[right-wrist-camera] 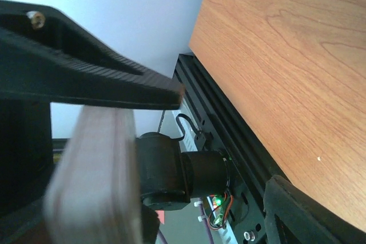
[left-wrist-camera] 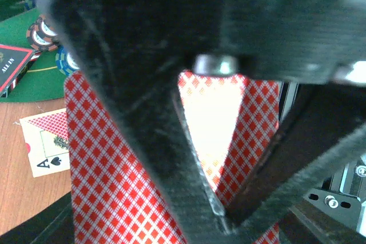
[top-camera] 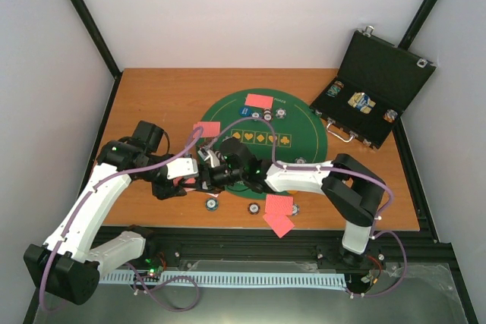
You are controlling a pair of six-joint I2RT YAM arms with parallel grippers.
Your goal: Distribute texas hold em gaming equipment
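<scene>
Your left gripper (top-camera: pixel 182 181) is clamped on the red-backed deck (left-wrist-camera: pixel 114 187); your right gripper (top-camera: pixel 199 175), jaws wide apart, faces it; under them lie wooden table (top-camera: pixel 152 96) and green mat (top-camera: pixel 304 134); white walls (top-camera: pixel 250 13) beyond.

The mat (top-camera: pixel 304 130) lies mid-table (top-camera: pixel 152 96). The open case (top-camera: pixel 387 66) sits at the far right corner, with case chips (top-camera: pixel 335 93) inside. One card (top-camera: pixel 258 101) lies on the mat's far edge and a second card (top-camera: pixel 206 128) at its left edge. Two near cards (top-camera: pixel 279 205) overlap at the table's near edge, with two near chips (top-camera: pixel 212 204) to their left. The left gripper (top-camera: pixel 181 184) and right gripper (top-camera: pixel 199 174) meet at the mat's near-left rim.
</scene>
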